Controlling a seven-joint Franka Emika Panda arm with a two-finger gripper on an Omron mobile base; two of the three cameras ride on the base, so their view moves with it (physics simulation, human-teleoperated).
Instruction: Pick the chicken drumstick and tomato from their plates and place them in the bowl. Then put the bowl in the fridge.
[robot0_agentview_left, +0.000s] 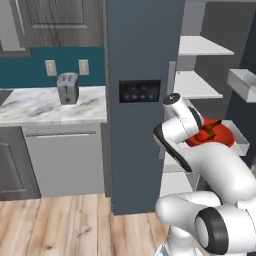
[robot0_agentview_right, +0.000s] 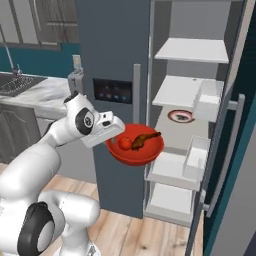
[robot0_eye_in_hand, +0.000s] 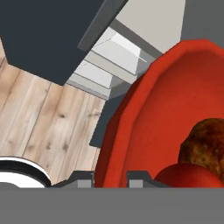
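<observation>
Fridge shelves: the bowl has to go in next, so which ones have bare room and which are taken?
The two upper white shelves of the fridge are bare. The shelf level with the bowl carries a white plate at its back; its front is free. The door bins crowd the right side.

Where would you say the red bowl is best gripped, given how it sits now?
By its rim, on the side nearest the arm. The bowl is wide and deep with a thin upright wall that the jaws can straddle, as the gripper does here, leaving the tomato and chicken drumstick undisturbed.
</observation>
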